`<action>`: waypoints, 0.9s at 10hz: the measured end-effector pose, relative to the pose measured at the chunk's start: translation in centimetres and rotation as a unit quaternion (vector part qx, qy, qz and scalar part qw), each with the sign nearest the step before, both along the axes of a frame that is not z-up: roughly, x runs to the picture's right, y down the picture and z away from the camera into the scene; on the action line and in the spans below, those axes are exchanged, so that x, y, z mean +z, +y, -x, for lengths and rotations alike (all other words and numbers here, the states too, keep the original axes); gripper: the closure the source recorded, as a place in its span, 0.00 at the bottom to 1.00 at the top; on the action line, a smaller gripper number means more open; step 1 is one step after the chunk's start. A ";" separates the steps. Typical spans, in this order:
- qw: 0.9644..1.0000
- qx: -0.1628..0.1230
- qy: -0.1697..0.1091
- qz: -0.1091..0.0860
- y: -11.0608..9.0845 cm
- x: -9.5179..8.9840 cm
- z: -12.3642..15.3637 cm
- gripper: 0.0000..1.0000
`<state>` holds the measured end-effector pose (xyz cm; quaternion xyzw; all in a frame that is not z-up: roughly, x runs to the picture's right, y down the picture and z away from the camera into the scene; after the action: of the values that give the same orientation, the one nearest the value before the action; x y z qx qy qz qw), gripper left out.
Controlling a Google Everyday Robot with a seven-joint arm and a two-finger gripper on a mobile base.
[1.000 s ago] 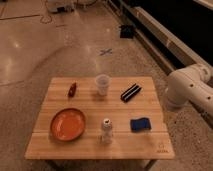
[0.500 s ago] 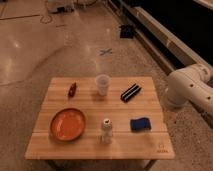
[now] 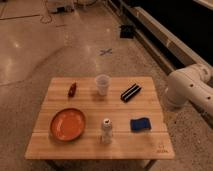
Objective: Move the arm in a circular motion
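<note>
One arm diagonal, down-right (claw hard to make out)

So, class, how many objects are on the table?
6: red piece back-left, cup back-centre, black bar back-right, orange plate front-left, white bottle front-centre, blue sponge front-right. Arm at right; claw hard to make out.

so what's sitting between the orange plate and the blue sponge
In the camera view, a small white bottle stands between the orange plate and the blue sponge. The gripper is hard to make out; only the arm shows clearly at right.
</note>
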<state>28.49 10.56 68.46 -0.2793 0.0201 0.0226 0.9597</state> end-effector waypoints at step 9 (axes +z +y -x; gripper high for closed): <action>1.000 -0.007 -0.003 -0.002 1.0 1.9 0.7 0.59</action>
<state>27.76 11.59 70.37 -0.2776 0.0192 0.0150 0.9604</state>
